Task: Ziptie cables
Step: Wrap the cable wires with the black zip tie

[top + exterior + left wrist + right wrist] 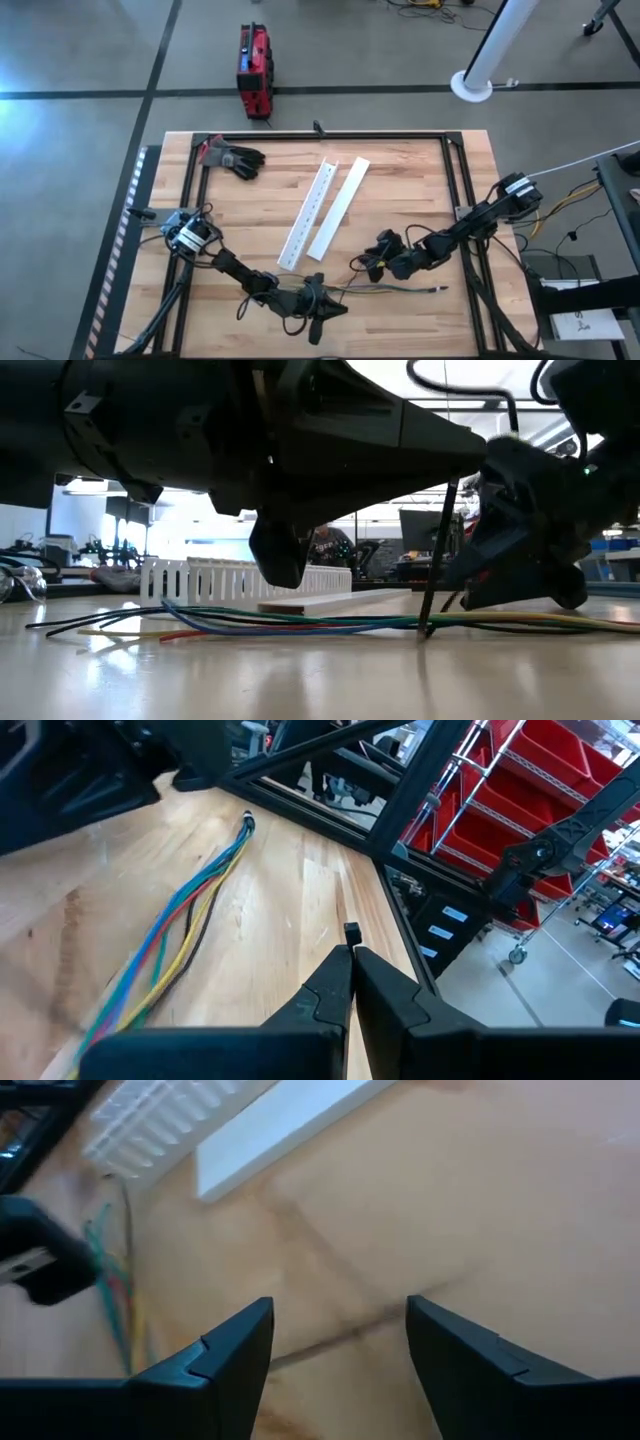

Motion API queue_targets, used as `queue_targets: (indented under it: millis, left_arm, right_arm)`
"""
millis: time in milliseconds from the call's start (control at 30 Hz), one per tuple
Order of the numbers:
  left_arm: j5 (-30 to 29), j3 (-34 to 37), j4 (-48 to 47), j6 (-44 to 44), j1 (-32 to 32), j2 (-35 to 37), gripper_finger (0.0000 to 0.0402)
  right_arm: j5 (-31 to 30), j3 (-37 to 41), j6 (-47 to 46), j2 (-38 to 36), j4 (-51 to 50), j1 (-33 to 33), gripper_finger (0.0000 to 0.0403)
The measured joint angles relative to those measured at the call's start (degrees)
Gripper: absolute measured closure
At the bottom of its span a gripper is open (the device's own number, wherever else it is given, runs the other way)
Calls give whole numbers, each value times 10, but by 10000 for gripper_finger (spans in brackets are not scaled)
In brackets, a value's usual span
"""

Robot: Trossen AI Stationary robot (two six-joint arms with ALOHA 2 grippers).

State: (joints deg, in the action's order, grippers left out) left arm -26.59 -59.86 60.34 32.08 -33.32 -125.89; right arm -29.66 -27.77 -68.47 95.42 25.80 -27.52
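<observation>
A bundle of thin cables [395, 290], blue, green, yellow, red and dark, lies flat on the wooden table near its front edge; the bundle also shows in the low view [300, 623] and the left wrist view [185, 925]. My left gripper [340, 305] is low near the bundle's middle, shut on a thin black ziptie [438, 560]. My right gripper [372, 262] stands open just beyond the cables, over bare wood [340, 1330], with the ziptie between its fingers. My left gripper pinches the ziptie between its two shut fingertips [340, 970]; a small black end [351, 931] sticks out just past them. In the low view the strip hangs down from the gripper, slightly slanted. Its lower end [428, 630] reaches the cables on the table.
Two long white strips, one of them slotted, lie slantwise at the table's middle. A black glove [238, 158] lies at the far left corner. A black frame [330, 137] runs round the table's edges. A red case [254, 70] stands on the floor beyond.
</observation>
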Motion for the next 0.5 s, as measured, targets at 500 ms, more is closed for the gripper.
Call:
queue_targets:
  millis: [500]
  left_arm:
    - [0, 0, -10, 0, 0, 0, 401]
  right_arm:
    - [-2, -25, 11, 5, 1, 21, 192]
